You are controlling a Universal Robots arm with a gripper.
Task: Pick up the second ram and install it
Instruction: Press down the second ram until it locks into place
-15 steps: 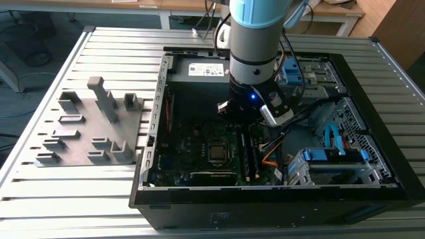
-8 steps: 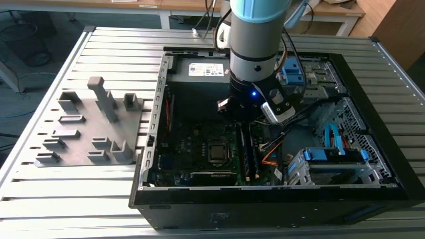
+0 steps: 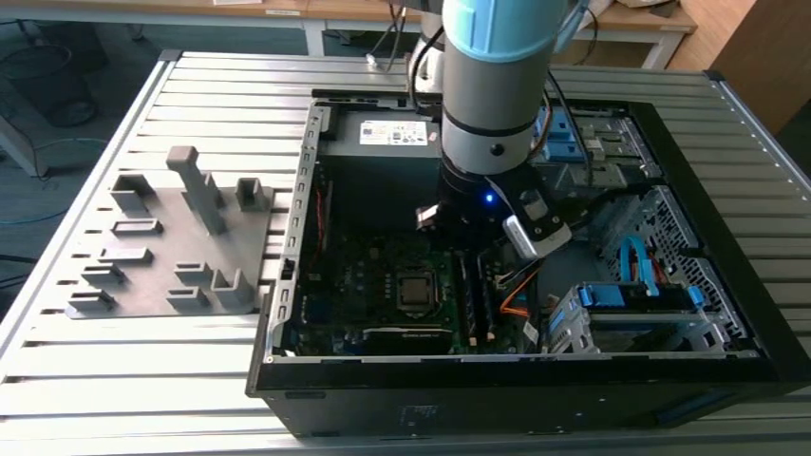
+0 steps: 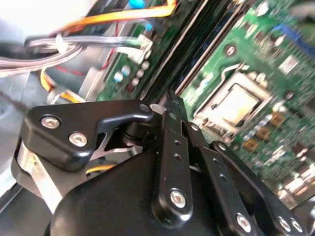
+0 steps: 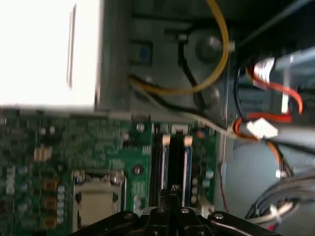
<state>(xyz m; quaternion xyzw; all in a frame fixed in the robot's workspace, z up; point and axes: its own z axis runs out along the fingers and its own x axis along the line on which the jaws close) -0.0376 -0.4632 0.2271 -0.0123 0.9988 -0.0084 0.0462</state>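
Claw (image 5: 173, 192) hangs just above second ram (image 5: 173, 162) (slotted).

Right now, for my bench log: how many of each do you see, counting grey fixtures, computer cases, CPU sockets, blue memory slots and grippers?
Grey fixture: 1
Computer case: 1
CPU socket: 1
Blue memory slots: 2
Gripper: 1
Total: 6

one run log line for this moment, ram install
gripper: shut, over memory slots | second ram: seated in slots beside CPU socket | site: motherboard in open PC case | fixture: on table
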